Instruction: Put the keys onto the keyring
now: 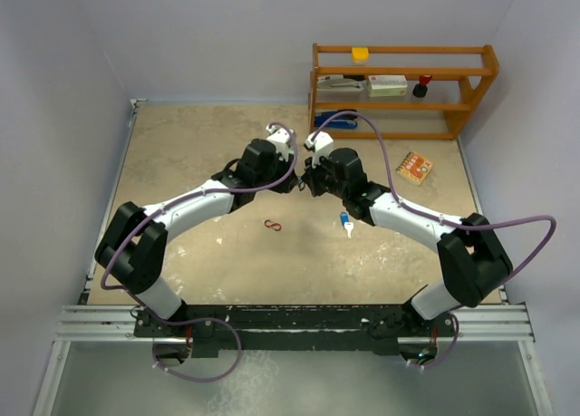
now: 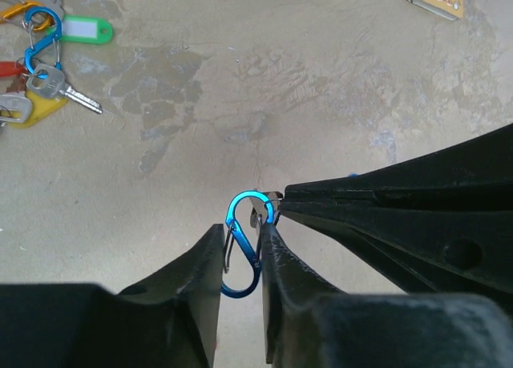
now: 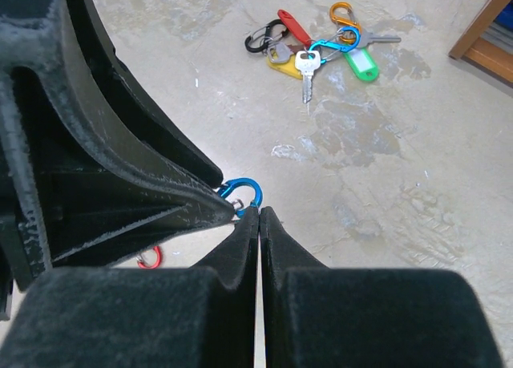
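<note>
Left jaws grasping the blue clip (image 2: pixel 242 248) by its lower loop. Right jaws clenched, tips against its upper loop. Keys (image 3: pixel 306 63) sit in a heap on the worktop (image 3: pixel 385 192), well apart, tangled with other clips (image 3: pixel 343 15). One blue-tagged key (image 1: pixel 346 222) lies alone. Small silver blades, green tag (image 3: pixel 362 63), yellow tag (image 3: pixel 282 66). Likely light, stiff, slick, flat-lying: pinch the plastic tag, keep the head hole free.

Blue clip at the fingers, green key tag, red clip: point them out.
blue clip (image 2: pixel 243 196), left wrist view, upper loop.
green key tag (image 2: pixel 84 30), left wrist view, white label.
red clip (image 1: pixel 273 225), top view, its middle.
</note>
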### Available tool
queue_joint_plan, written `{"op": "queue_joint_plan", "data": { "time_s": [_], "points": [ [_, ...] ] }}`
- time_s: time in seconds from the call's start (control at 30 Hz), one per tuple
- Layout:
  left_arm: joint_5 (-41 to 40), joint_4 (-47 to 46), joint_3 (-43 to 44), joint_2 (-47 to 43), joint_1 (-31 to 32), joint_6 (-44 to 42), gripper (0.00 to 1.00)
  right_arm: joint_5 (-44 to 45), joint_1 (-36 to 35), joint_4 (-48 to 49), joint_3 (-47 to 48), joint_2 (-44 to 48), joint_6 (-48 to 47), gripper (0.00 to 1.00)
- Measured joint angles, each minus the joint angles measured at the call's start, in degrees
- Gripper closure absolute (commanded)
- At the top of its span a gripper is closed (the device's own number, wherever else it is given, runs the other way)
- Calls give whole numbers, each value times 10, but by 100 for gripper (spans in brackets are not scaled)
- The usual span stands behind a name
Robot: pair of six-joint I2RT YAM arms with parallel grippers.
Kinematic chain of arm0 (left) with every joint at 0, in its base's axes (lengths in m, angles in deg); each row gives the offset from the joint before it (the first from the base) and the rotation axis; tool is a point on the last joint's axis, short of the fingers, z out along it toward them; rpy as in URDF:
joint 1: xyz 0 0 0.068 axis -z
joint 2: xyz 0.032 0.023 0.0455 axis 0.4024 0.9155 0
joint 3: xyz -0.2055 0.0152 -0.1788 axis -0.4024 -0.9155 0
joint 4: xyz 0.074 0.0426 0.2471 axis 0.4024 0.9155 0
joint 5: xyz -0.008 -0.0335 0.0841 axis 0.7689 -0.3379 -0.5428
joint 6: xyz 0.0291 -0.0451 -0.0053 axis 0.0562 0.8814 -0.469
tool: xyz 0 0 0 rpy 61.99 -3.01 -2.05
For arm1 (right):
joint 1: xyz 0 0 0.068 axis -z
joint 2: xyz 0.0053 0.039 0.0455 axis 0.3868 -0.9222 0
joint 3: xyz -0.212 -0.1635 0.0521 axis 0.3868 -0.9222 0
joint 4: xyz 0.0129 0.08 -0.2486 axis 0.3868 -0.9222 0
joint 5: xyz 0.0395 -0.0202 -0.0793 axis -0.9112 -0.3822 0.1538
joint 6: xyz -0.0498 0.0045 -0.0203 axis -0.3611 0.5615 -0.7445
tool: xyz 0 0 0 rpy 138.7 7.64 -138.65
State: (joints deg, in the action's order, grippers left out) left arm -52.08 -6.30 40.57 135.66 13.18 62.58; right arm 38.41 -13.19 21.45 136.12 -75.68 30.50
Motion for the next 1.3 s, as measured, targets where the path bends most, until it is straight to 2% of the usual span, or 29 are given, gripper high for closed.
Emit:
{"op": "queue_joint_plan", "data": {
  "time_s": [0.1, 0.23, 0.43, 0.6, 0.8, 1.3],
  "points": [
    [-12, 1, 3, 0, 2, -2, 52, 5, 0, -2, 0, 0, -4, 100],
    [-43, 3, 3, 0, 2, 2, 39, 19, 1, -8, 0, 0, -12, 100],
    [-97, -6, -11, -39, -3, 12, 38, 33, 3, -9, 1, -3, -17, 100],
    [-188, -11, -31, -83, -12, 35, 26, 35, 3, -10, 4, -24, -19, 100],
    [-279, 0, -35, -94, -32, 74, 24, 36, 4, -13, 35, -69, -18, 100],
    [-311, 18, -56, -94, -56, 103, 24, 12, 32, -8, 224, -261, -16, 100]
  ]
}}
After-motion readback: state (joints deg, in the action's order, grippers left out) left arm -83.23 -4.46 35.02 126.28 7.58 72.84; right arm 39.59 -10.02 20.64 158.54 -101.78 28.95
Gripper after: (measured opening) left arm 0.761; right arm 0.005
